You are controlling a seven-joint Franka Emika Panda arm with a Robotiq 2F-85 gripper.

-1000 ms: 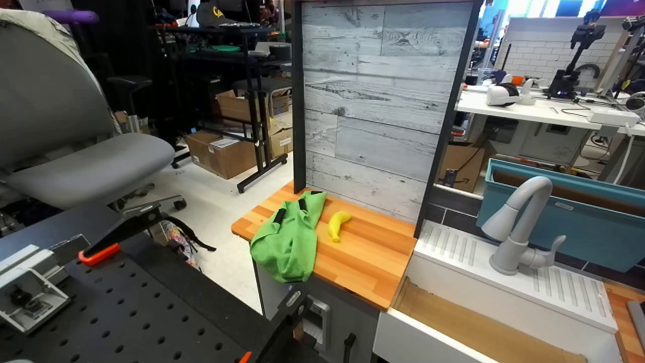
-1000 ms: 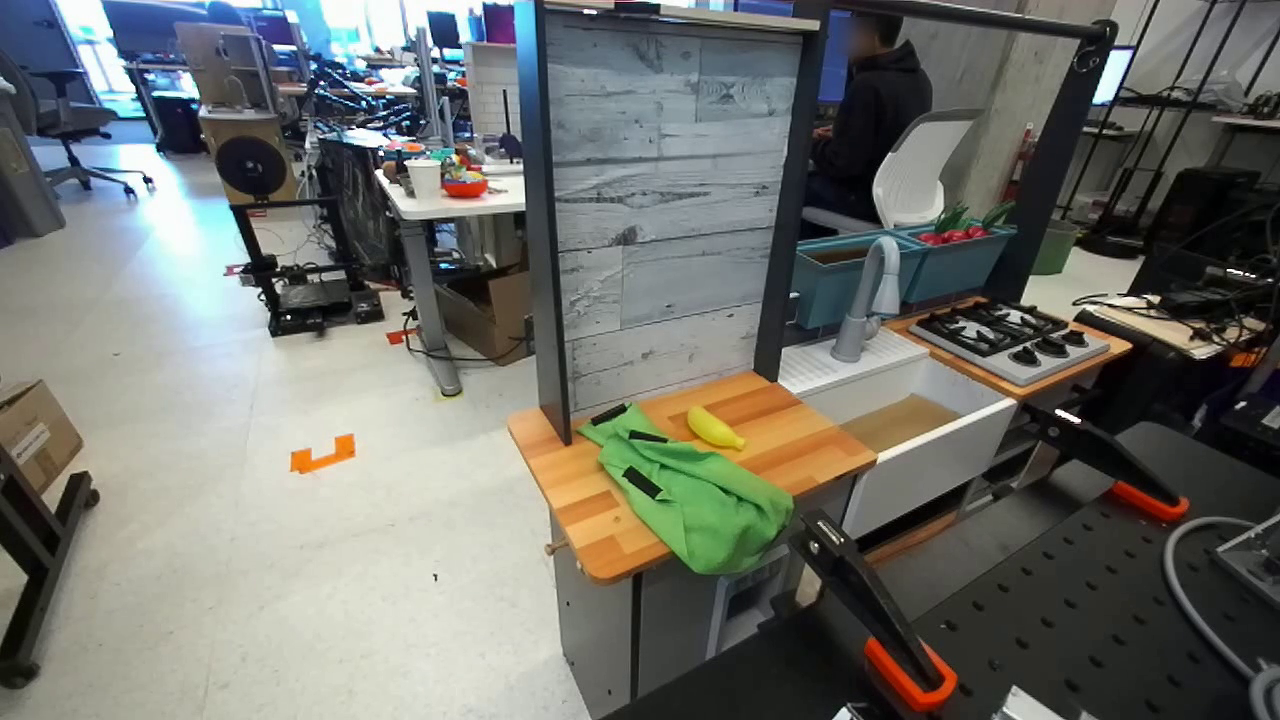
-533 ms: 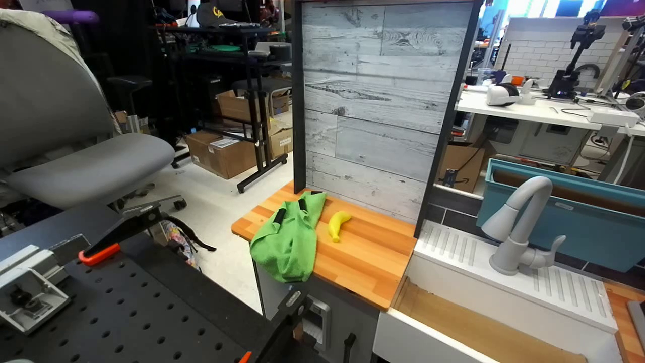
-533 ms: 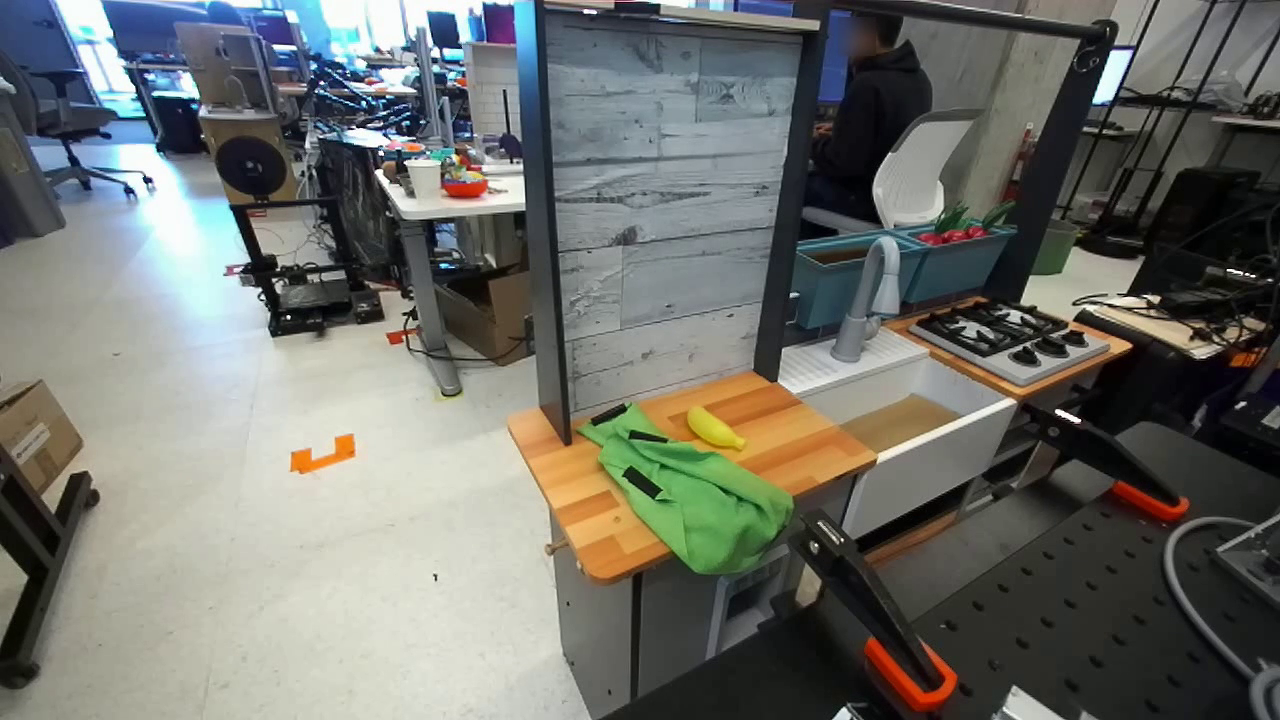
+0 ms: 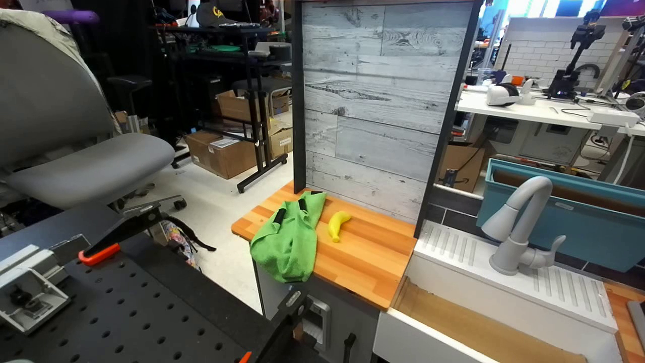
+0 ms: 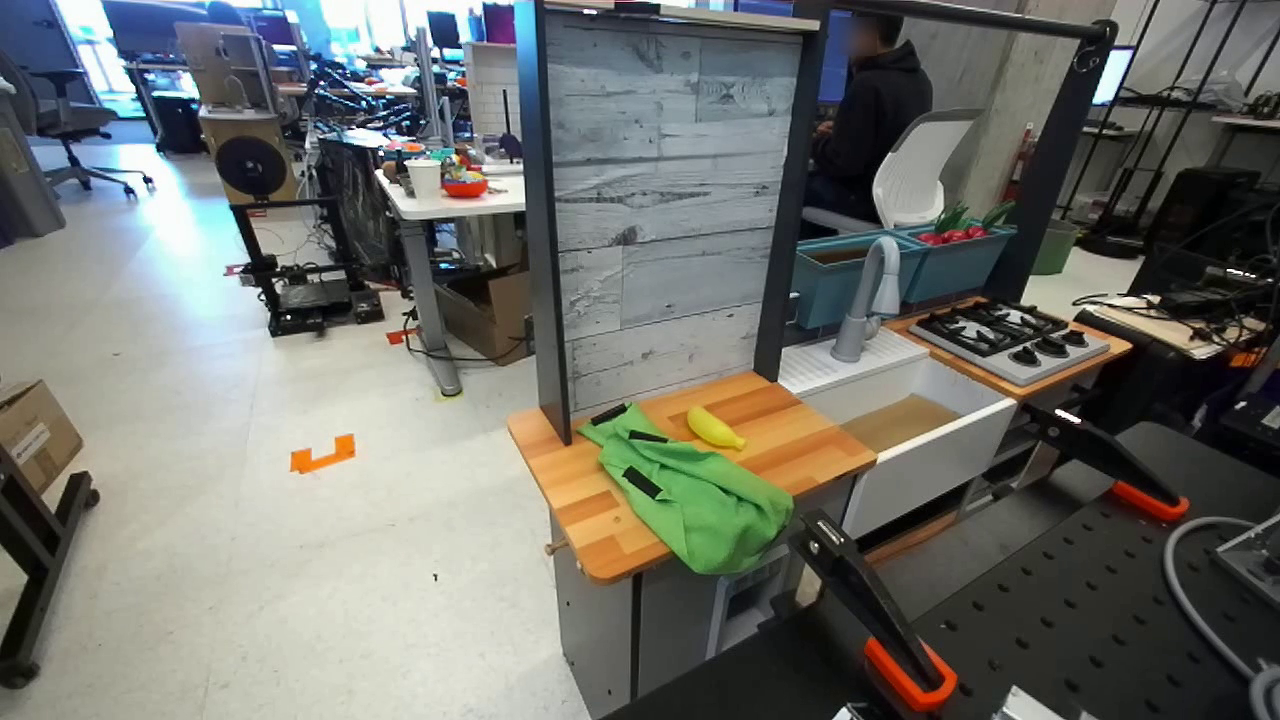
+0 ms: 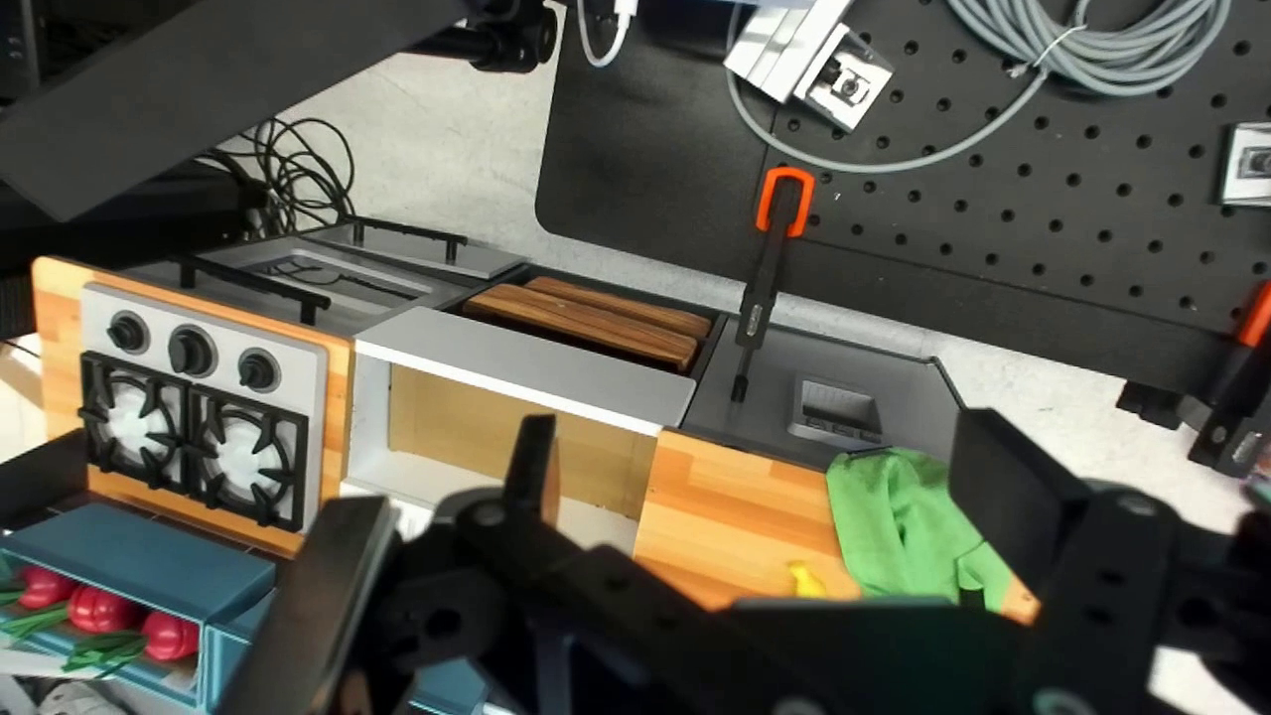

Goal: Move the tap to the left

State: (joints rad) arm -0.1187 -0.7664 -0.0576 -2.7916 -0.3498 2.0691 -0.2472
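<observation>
The tap (image 5: 521, 234) stands upright on the ledge (image 5: 453, 244) across from me, at the back of the sink (image 6: 930, 465), its spout (image 5: 536, 185) arching toward the basin (image 5: 484, 327). It looks like stiff, smooth plastic, light and hardly fragile, and I'd guess the spout swivels on the base (image 5: 505, 259). I'd take or nudge it by the neck (image 5: 535, 210), midway up, since the tapered head (image 5: 501, 222) might slip away. The gripper (image 7: 760, 452) has its fingers (image 7: 1008, 497) well apart, holding nothing. Beside the sink, the counter (image 5: 370, 262) carries a cloth (image 5: 289, 247) and a banana (image 5: 336, 226)
</observation>
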